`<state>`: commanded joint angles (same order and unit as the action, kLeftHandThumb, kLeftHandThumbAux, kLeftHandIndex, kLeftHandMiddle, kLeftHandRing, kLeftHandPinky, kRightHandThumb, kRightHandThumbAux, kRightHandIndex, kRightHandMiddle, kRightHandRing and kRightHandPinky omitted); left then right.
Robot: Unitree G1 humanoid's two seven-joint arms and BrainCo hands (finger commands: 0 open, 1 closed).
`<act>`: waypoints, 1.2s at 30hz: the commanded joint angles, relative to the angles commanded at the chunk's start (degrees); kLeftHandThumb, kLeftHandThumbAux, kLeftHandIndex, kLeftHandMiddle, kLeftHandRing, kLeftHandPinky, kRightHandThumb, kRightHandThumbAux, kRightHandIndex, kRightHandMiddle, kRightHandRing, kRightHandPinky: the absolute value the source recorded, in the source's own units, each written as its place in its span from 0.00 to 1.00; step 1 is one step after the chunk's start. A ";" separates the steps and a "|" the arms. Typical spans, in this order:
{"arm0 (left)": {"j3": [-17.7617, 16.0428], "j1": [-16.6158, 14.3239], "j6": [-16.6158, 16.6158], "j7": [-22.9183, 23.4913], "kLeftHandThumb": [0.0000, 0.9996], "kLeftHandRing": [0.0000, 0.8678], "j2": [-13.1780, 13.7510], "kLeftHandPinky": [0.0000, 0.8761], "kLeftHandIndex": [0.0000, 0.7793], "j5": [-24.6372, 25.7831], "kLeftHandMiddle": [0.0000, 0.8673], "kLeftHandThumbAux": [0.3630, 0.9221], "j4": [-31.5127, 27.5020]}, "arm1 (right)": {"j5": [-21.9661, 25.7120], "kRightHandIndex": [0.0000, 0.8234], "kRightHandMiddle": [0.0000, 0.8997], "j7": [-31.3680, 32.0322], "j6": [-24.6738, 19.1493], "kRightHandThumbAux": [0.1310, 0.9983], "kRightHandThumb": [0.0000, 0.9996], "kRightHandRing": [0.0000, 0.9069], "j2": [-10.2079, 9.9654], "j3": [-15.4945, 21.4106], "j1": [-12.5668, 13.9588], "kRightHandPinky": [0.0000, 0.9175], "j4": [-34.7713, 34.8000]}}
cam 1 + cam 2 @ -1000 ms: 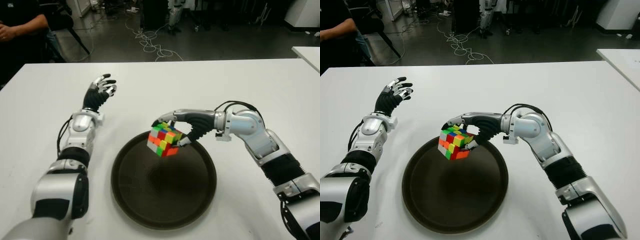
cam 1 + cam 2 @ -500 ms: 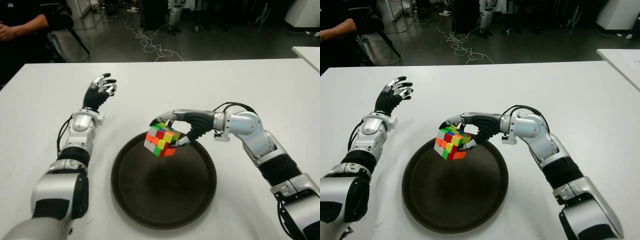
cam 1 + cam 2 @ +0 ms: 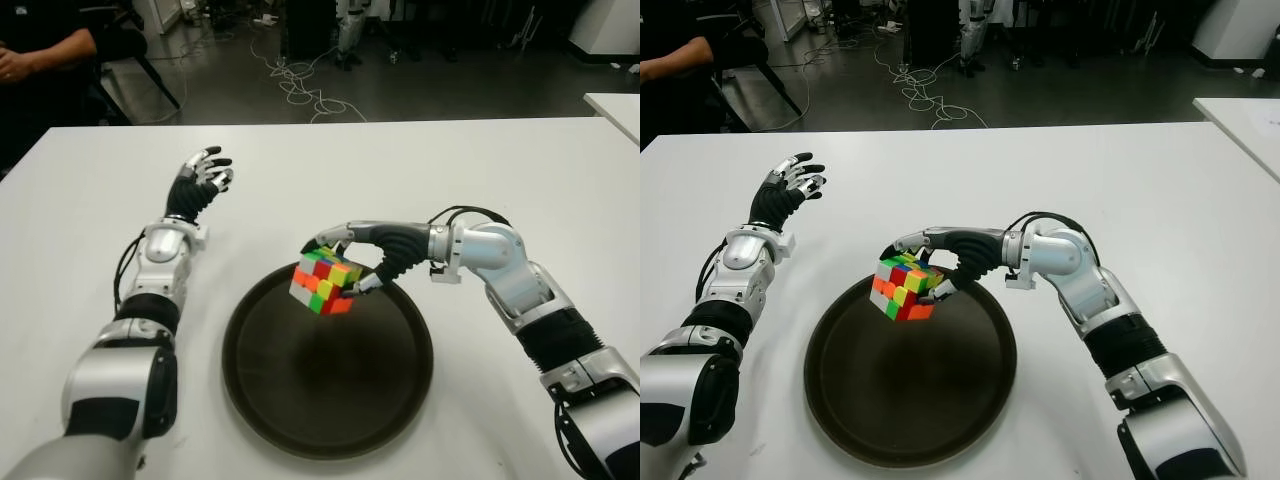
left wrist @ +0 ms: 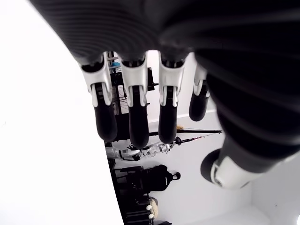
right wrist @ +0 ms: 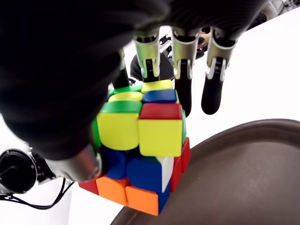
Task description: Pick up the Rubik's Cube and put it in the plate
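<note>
Fingers: my right hand [image 3: 365, 255] is holding the Rubik's Cube [image 3: 325, 281], fingers draped over its top and thumb tucked beneath, so it hangs tilted.
Cube: in the air above the far rim of the plate [image 3: 395, 400], apparently not touching it.
Reason: I judge the grip is opening now, before the cube is any lower.
Left hand [image 3: 203, 180]: idle over the white table [image 3: 520, 170], well left of the plate, fingers spread and holding nothing.
</note>
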<state>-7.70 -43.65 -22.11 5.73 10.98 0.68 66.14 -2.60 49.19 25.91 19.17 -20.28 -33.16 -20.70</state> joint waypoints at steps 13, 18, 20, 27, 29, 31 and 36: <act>-0.14 -0.07 0.05 0.02 0.19 0.30 -0.14 0.33 0.23 0.23 0.30 0.59 -0.08 | -0.53 0.48 0.31 -0.09 1.01 0.69 0.67 0.31 -0.44 0.44 0.03 0.33 -0.88; -0.13 0.14 -0.58 0.09 0.19 0.30 -0.18 0.33 0.23 0.26 0.31 0.57 -0.33 | -1.41 0.22 0.27 -0.57 1.57 0.66 0.36 0.27 -0.42 0.47 -0.15 0.29 -1.49; -0.15 0.16 -0.62 0.11 0.19 0.30 -0.18 0.32 0.23 0.28 0.31 0.58 -0.36 | -1.75 0.18 0.25 -0.88 2.02 0.65 0.32 0.25 -0.40 0.50 -0.16 0.26 -1.65; -0.10 0.20 -0.78 0.28 0.18 0.30 -0.15 0.32 0.23 0.27 0.31 0.59 -0.36 | -2.19 0.09 0.18 -1.12 3.35 0.59 0.17 0.16 -0.53 0.31 -0.35 0.13 -2.29; -0.10 0.18 -0.70 0.25 0.18 0.30 -0.15 0.33 0.23 0.27 0.31 0.58 -0.33 | -1.83 0.06 0.14 -0.65 3.63 0.57 0.13 0.12 -0.56 0.25 -0.50 0.10 -2.51; -0.11 0.17 -0.65 0.22 0.18 0.30 -0.17 0.33 0.23 0.29 0.31 0.57 -0.32 | -1.61 0.04 0.12 -0.35 3.99 0.55 0.10 0.10 -0.58 0.21 -0.61 0.08 -2.77; -0.10 0.22 -0.59 0.27 0.18 0.30 -0.19 0.33 0.23 0.30 0.31 0.57 -0.44 | -1.07 0.01 0.07 0.54 5.72 0.48 0.04 0.05 -0.72 0.05 -0.96 0.04 -3.87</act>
<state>-7.80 -43.43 -22.70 6.00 10.79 0.99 65.69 -3.66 49.73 31.63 18.44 -20.22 -34.12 -24.58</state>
